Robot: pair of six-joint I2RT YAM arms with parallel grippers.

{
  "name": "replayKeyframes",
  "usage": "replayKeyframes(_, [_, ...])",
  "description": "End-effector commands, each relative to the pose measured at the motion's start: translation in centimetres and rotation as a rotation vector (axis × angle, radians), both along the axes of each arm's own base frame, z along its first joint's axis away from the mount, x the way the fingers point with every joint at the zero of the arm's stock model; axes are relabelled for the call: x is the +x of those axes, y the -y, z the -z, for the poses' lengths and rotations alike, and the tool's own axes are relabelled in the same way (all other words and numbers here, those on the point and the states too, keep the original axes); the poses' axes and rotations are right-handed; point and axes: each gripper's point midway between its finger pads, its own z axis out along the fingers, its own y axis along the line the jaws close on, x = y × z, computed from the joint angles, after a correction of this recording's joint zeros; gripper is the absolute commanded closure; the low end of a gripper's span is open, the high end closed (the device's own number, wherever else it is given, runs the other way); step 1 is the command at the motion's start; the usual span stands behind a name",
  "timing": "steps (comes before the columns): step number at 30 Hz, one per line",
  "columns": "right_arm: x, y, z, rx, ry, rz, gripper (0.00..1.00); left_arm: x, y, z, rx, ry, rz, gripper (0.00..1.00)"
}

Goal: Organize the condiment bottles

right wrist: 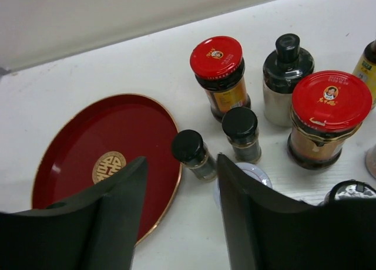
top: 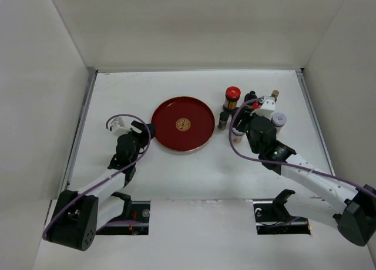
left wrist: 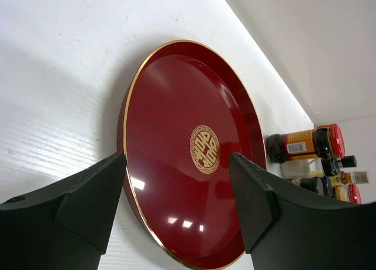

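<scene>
Quick notes on where I was with the condiment bottles (top: 232, 95). All of them were bunched on the right side of the table (top: 194, 170), just right of the red tray (top: 167, 114), and none sat in the tray yet. My right gripper (right wrist: 180, 161) hung over that bunch with its fingers spread and nothing between them. My left gripper (left wrist: 177, 161) was at the tray's left edge, fingers wide apart and also empty.

From the right wrist view, the closest candidate was the small black-capped bottle (right wrist: 189, 149), upright just beside the tray's rim. I reckoned that was the one to grab first. A second small black-capped bottle (right wrist: 241, 129) stood near it on the right. A white-lidded jar (right wrist: 247, 175) was partly hidden under my right finger, so the gap looked tight.

My take on doing it well:
- Centre the fingers on that one bottle before dropping, so neither finger clipped the neighbour or the white lid.
- Close on the body below the cap, not on the cap itself, since a tiny round bottle would probably twist or pop out of a high pinch.
- Lift straight up before swinging over the rim.

The jars with red lids (right wrist: 216, 56) stood further back and looked out of the way, so I'd leave those for later. The biggest risk, I figured, was toppling the little ones like dominoes.
</scene>
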Motion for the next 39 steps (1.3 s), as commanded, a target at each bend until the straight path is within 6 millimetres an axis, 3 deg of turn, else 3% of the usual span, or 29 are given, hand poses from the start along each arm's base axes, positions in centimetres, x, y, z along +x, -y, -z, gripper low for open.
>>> replayKeyframes(1, [0.8,-0.1,-3.2,0.044,0.062,-0.006,0.36,0.5,0.1,-1.2,-0.033,0.041,0.002,0.30])
replayKeyframes(4, [1.4,0.4,-2.7,0.046,0.045,0.010,0.30,0.5,-0.1,-1.4,-0.027,0.049,-0.007,0.30])
replayKeyframes(7, [2.3,0.4,-2.2,0.035,0.026,0.009,0.34,0.5,0.0,-1.3,-0.024,0.048,-0.001,0.31])
replayKeyframes(9, [3.1,0.5,-1.9,0.023,0.009,0.010,0.57,0.5,-0.3,-1.4,-0.018,0.053,-0.014,0.33])
replayKeyframes(11, [4.1,0.9,-1.8,0.011,-0.018,0.026,0.83,0.5,-0.3,-1.3,-0.008,0.055,-0.018,0.44])
replayKeyframes(13, [5.6,1.2,-1.4,-0.014,-0.059,0.038,0.88,0.4,-0.3,-1.4,-0.009,0.056,-0.015,0.59])
replayKeyframes(15, [7.3,1.5,-1.1,-0.045,-0.084,0.060,0.83,0.2,-0.7,-1.6,-0.008,0.064,-0.029,0.70])
replayKeyframes(17, [9.3,2.0,-0.4,-0.073,-0.106,0.088,0.66,0.2,-1.1,-1.4,-0.005,0.061,-0.047,0.72])
replayKeyframes(19, [11.3,2.1,0.4,-0.097,-0.135,0.101,0.52,0.1,-1.0,-1.3,-0.006,0.056,-0.036,0.70])
replayKeyframes(24, [15.3,1.9,1.9,-0.166,-0.176,0.118,0.20,0.1,-1.3,-1.2,-0.007,0.058,-0.052,0.49])
replayKeyframes(28, [17.3,2.0,3.1,-0.186,-0.203,0.128,0.12,0.2,-1.3,-1.0,-0.013,0.051,-0.046,0.40])
replayKeyframes(39, [19.3,0.5,6.3,-0.204,-0.265,0.080,0.08,0.3,-1.2,-0.8,-0.022,0.045,-0.037,0.39])
